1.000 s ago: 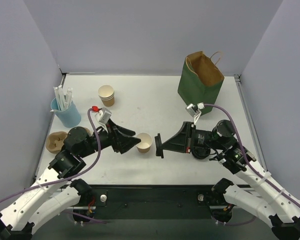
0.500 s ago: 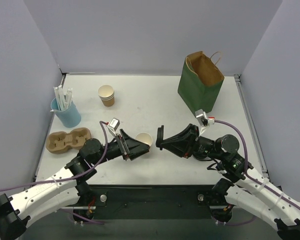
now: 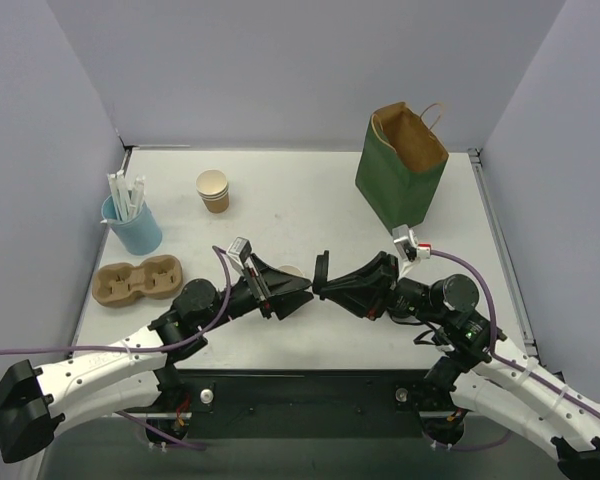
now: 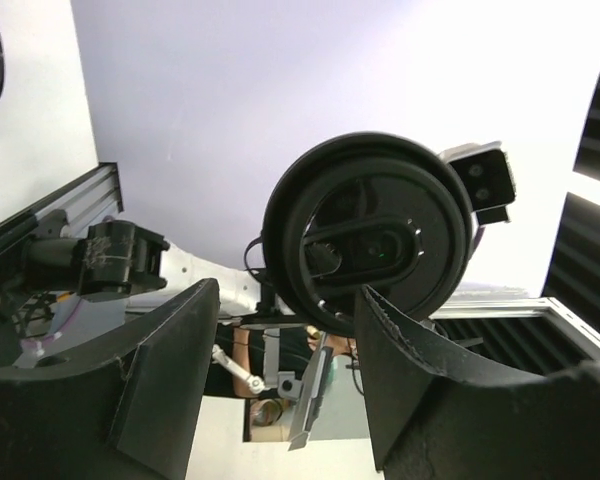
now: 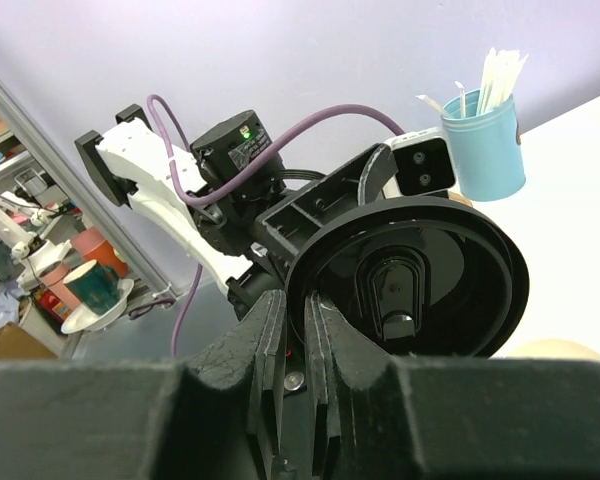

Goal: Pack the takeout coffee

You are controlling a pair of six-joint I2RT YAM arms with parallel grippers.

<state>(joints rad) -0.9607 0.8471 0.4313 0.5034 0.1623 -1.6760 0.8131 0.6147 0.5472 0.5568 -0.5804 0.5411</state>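
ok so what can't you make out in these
- top external: tan cup mostly hidden beneath the left jaws; whether they grip it is unclear.
- left wrist: cup not in frame, only the black lid past the jaws.
- right wrist: cup rim cut off by the right gripper's finger.

paper cup (image 3: 290,271): mostly hidden behind left pincer (image 3: 302,292) | right wrist view: rim cut by right gripper's finger

No writing is legible anywhere, not even on the black lid (image 5: 410,275).
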